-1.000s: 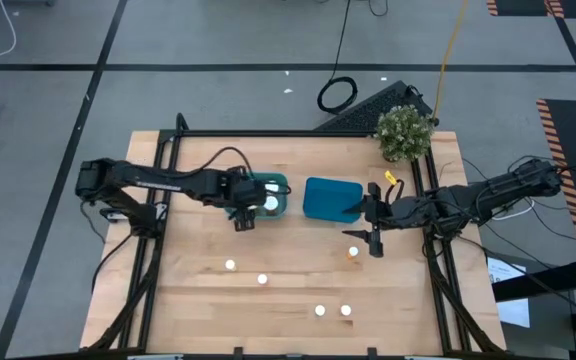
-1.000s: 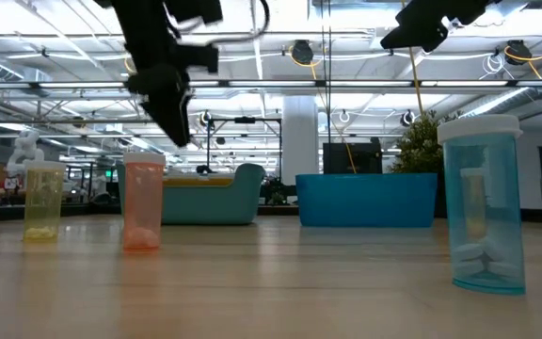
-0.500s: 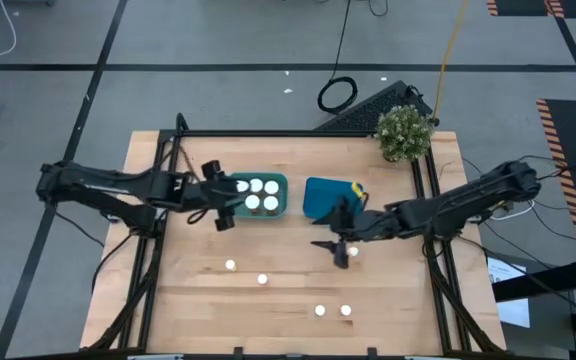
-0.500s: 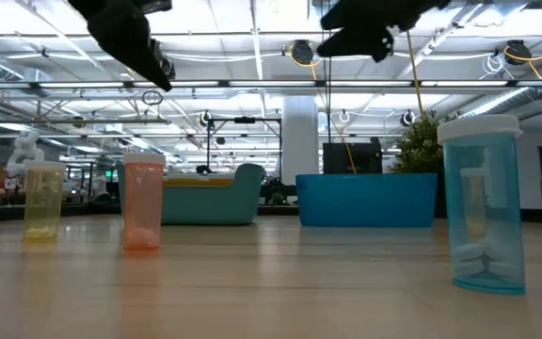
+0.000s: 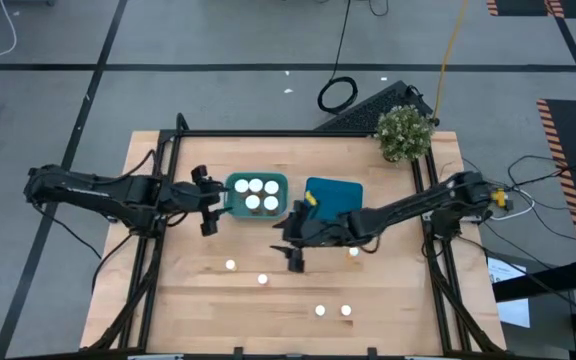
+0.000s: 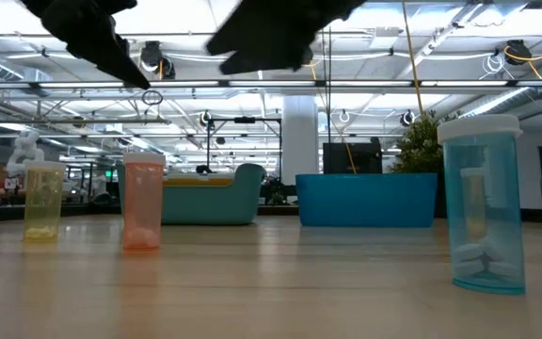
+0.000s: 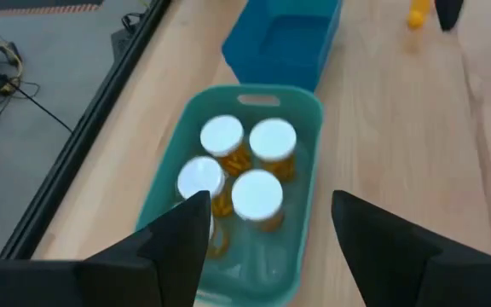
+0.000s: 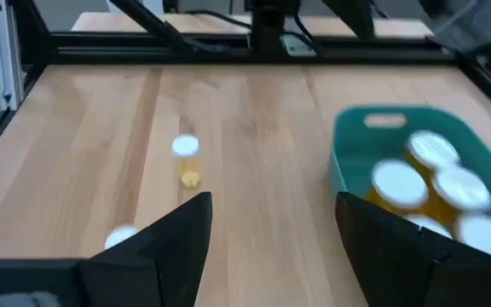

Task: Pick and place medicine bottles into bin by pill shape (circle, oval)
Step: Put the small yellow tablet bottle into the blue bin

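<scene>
Pale wooden planks make up the table (image 5: 188,300) I am working over, framed by dark rails. On my feed the teal bin (image 5: 258,195), a rounded plastic tub, holds five white-capped medicine bottles (image 7: 240,175) standing close together, amber pills showing through their sides. Just beside it sits the blue bin (image 5: 333,197), squarer in shape; I see nothing inside it. Five more bottles stand loose on the wood nearer the front edge, among them a yellow bottle (image 6: 43,200), an orange bottle (image 6: 142,201) and a tall blue bottle (image 6: 481,203), all translucent cylinders. My left gripper (image 5: 206,203) hovers beside the teal bin, fingers spread, empty. My right gripper (image 5: 293,243) hangs in front of the bins, also spread and empty.
</scene>
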